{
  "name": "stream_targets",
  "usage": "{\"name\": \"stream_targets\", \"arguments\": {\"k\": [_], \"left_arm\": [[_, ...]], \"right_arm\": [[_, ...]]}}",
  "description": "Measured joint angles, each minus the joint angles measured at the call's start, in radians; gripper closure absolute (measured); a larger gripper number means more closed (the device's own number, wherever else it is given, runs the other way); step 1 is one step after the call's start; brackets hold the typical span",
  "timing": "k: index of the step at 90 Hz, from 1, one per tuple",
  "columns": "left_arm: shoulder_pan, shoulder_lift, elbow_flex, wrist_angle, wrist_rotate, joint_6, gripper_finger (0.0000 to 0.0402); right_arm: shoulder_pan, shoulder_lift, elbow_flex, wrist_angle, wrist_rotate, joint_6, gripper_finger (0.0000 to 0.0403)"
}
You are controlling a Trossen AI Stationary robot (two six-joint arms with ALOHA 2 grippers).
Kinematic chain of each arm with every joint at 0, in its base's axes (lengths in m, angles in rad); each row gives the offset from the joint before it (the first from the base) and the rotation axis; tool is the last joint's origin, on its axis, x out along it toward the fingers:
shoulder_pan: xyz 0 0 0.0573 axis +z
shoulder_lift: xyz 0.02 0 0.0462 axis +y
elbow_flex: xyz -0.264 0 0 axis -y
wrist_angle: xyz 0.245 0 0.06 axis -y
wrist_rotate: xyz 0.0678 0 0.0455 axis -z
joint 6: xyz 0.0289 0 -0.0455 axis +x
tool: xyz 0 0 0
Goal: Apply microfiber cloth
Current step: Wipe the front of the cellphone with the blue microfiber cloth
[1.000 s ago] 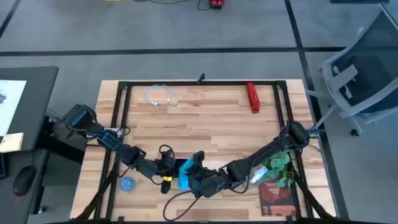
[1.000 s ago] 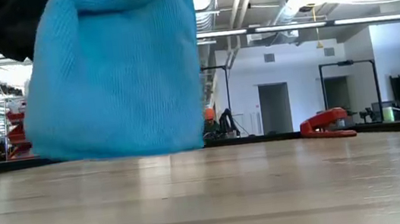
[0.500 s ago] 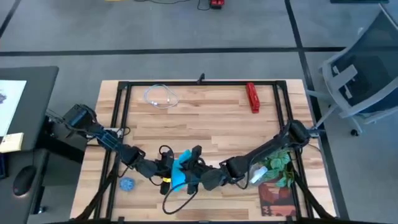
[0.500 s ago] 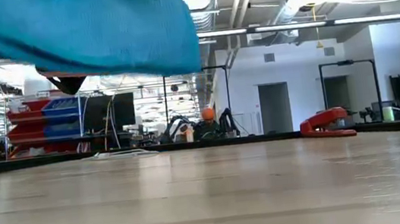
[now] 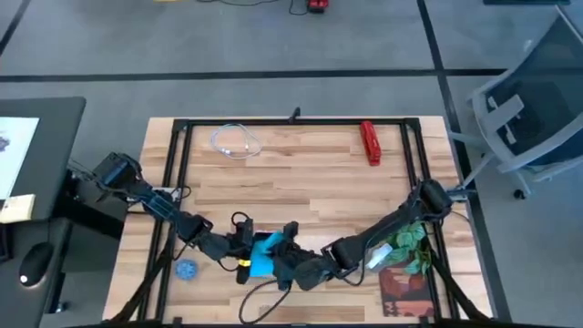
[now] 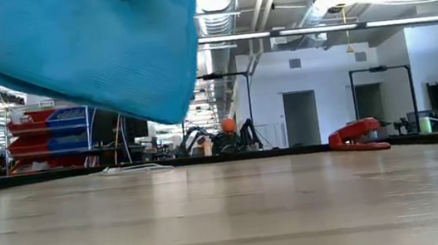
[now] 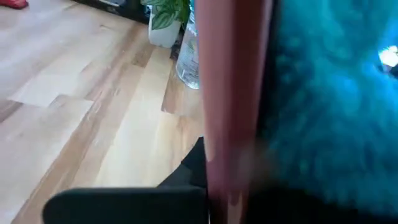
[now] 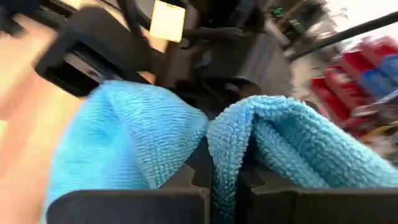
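while it is lifted off the table [image 5: 301, 187], the microfiber cloth [image 5: 261, 256] is pinched tight in the right gripper [image 5: 284, 255], just beside the left gripper [image 5: 244, 248], whose fingers cannot be made out.

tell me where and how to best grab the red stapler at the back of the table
Grip the red stapler across its narrow width near mid-length, coming straight down from above. In the high view it lies flat with its long axis running front to back, apart from the coiled white cable, so its two long sides look open to the fingers.
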Motion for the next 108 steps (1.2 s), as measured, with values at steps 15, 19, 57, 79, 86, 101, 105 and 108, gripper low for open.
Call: {"name": "stream_targets", "arguments": {"k": [15, 19, 57, 79, 86, 101, 105, 108], "left_arm": [[-0.003, -0.002, 0.001, 0.011, 0.004, 0.005, 0.0398], [-0.003, -0.002, 0.001, 0.007, 0.004, 0.005, 0.0398], [-0.004, 0.002, -0.003, 0.011, 0.001, 0.02, 0.0398], [-0.003, -0.001, -0.001, 0.031, -0.004, 0.018, 0.0398], [-0.003, -0.002, 0.0, 0.033, -0.005, 0.017, 0.0398], [-0.003, -0.002, 0.0, 0.024, 0.001, 0.015, 0.0398], [-0.003, -0.002, 0.0, 0.02, 0.003, 0.015, 0.0398], [-0.004, -0.002, 0.0, 0.019, 0.004, 0.015, 0.0398]], "right_arm": [[0.01, -0.012, 0.0, 0.091, 0.105, -0.086, 0.0403], [0.016, -0.012, 0.0, 0.09, 0.107, -0.081, 0.0403], [0.028, -0.007, 0.004, -0.2, -0.022, 0.256, 0.0403], [0.057, -0.007, 0.001, -0.121, 0.148, 0.072, 0.0403], [0.07, -0.012, 0.0, -0.081, 0.225, -0.004, 0.0403], [0.088, -0.019, 0.0, -0.028, 0.349, -0.078, 0.0403], [0.091, -0.019, 0.0, -0.029, 0.349, -0.072, 0.0403], [0.093, -0.019, 0.0, -0.031, 0.349, -0.057, 0.0403]]}}
